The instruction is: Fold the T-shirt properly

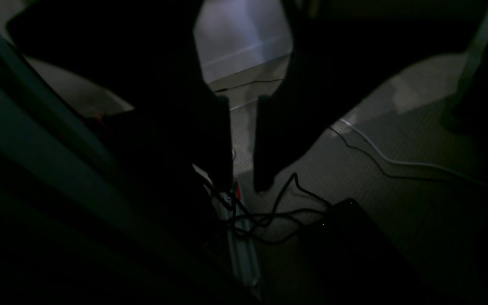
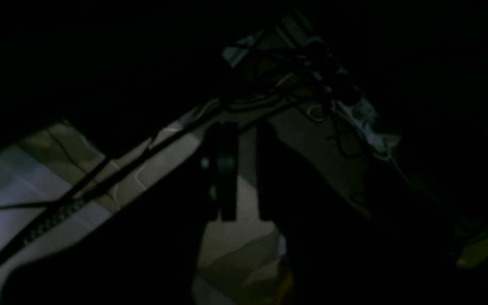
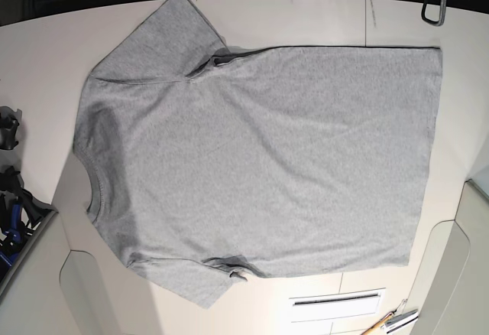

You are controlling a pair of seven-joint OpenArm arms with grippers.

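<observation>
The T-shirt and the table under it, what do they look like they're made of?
T-shirt: heather-grey knit, probably cotton jersey, matte; the speckled grey tone, soft wrinkles and ribbed neckband suggest it. Table: smooth off-white surface, likely laminate or painted board; its even, faintly glossy look leaves the exact material open.

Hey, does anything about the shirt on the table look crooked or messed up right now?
The T-shirt lies spread flat with the plain side up. One sleeve is bunched at its seam, and faint wrinkles cross the body. Otherwise nothing stands out.
</observation>
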